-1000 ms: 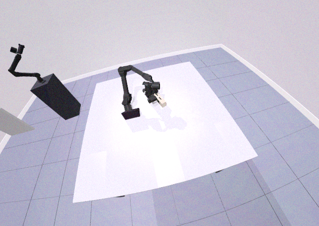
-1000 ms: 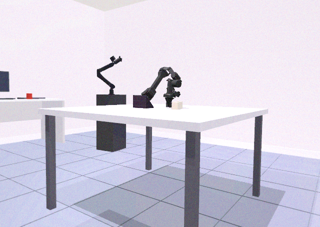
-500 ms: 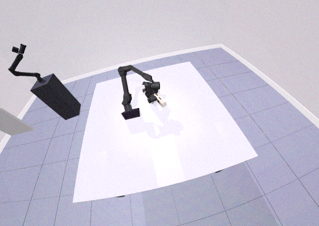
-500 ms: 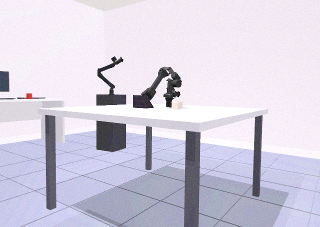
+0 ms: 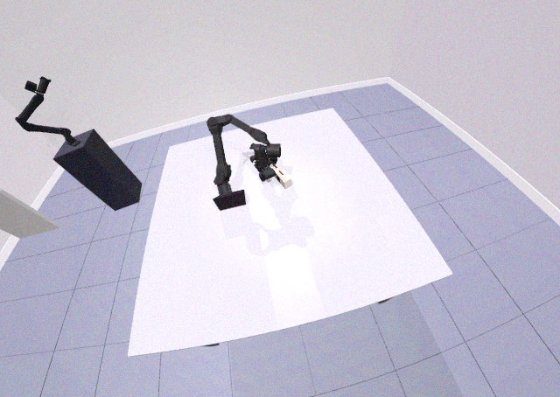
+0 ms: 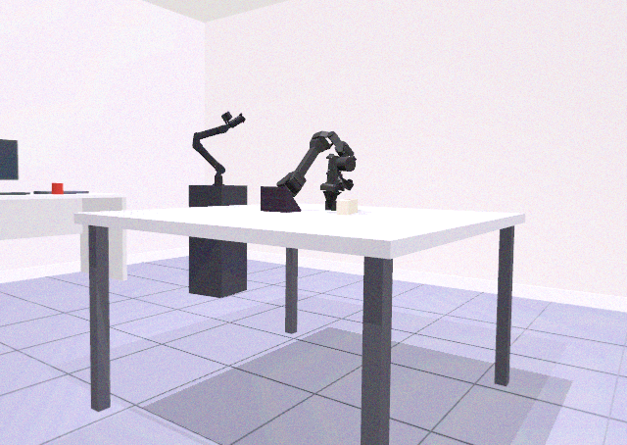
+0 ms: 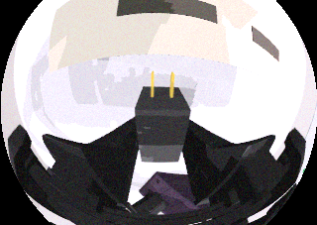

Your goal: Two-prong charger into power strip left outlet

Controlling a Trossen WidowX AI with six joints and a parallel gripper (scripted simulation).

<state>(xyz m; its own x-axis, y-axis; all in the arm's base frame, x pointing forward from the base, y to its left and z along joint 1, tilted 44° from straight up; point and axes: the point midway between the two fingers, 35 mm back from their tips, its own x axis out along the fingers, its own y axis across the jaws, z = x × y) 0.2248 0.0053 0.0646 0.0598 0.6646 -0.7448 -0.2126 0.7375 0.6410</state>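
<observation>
The cream power strip [image 5: 285, 181] [image 6: 346, 207] [image 7: 89, 39] lies on the white table [image 5: 361, 230] [image 6: 227, 225]. Two dark slots show on it in the wrist view, a long one [image 7: 190, 9] at the top and a smaller one [image 7: 265, 43] at the right. My gripper [image 6: 330, 202] [image 7: 160, 120] is shut on the black charger [image 7: 161, 117], which stands between the fingers at mid-view. Its two gold prongs [image 7: 153, 84] [image 7: 172, 85] point toward the strip. In the wrist view the prong tips appear short of the strip's near edge; the prongs are outside the slots. The charger is hidden in the top and exterior views.
My arm's dark base [image 5: 229, 200] [image 6: 275, 199] stands on the table, left of the strip in the top and exterior views. A second black arm [image 5: 43, 128] [image 6: 207, 154] stands on a dark pedestal [image 5: 97, 171] [image 6: 217, 263] beyond the table.
</observation>
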